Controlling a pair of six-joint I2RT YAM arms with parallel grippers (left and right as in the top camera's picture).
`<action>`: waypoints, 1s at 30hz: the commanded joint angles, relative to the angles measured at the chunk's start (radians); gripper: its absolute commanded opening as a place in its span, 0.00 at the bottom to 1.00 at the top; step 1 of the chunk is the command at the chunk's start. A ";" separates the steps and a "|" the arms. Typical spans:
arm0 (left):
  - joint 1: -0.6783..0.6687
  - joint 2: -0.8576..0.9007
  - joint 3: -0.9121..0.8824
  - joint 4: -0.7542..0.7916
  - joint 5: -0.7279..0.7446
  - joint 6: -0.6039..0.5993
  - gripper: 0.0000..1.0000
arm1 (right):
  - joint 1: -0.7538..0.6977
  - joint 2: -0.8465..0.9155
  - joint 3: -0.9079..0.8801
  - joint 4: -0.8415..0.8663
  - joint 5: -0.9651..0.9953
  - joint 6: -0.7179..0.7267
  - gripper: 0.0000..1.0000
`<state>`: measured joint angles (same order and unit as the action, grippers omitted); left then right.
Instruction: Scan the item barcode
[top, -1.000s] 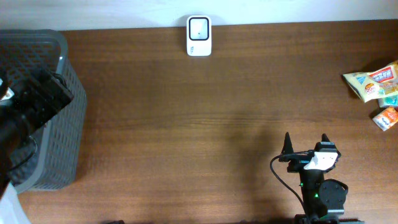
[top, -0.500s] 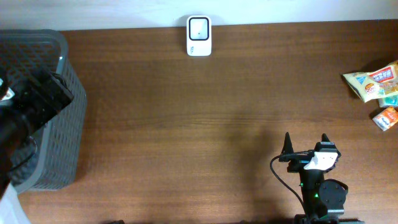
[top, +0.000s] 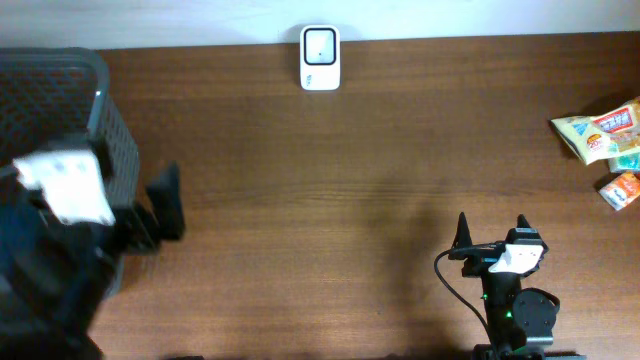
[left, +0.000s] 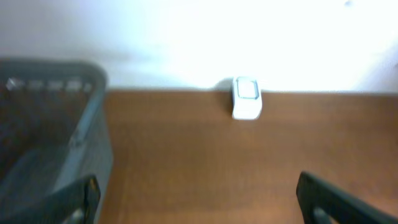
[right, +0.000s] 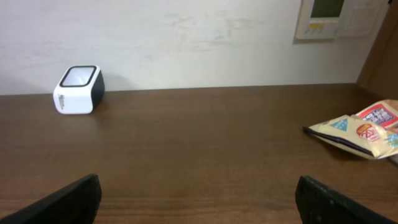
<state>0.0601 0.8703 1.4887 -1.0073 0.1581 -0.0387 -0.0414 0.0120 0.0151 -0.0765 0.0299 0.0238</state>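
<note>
The white barcode scanner (top: 320, 57) stands at the table's far edge, also visible in the left wrist view as the scanner (left: 246, 106) and in the right wrist view as the scanner (right: 78, 90). Snack packets (top: 603, 133), the items, lie at the far right edge, with a small orange packet (top: 621, 189) below them; one yellow packet (right: 357, 134) shows to the right wrist camera. My left gripper (left: 199, 199) is open and empty beside the basket, one dark finger (top: 168, 200) showing over the table. My right gripper (top: 492, 235) is open and empty near the front edge.
A grey mesh basket (top: 70, 75) fills the left end of the table, partly covered by my blurred left arm. A wall runs behind the table's far edge. A wall panel (right: 326, 18) hangs above the right side.
My left arm has swung from over the basket toward the front and right, its finger now over the table beside the basket. The right arm has not moved.
</note>
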 joint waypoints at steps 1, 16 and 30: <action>-0.007 -0.224 -0.349 0.209 0.105 0.105 0.99 | -0.005 -0.009 -0.010 -0.002 0.008 0.007 0.98; -0.007 -0.581 -1.171 1.023 0.237 0.111 0.99 | -0.005 -0.009 -0.010 -0.002 0.008 0.007 0.99; -0.008 -0.833 -1.391 1.080 -0.035 0.008 0.99 | -0.005 -0.009 -0.010 -0.002 0.008 0.007 0.99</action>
<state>0.0570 0.0742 0.1307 0.0654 0.2131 0.0063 -0.0433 0.0120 0.0147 -0.0765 0.0296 0.0235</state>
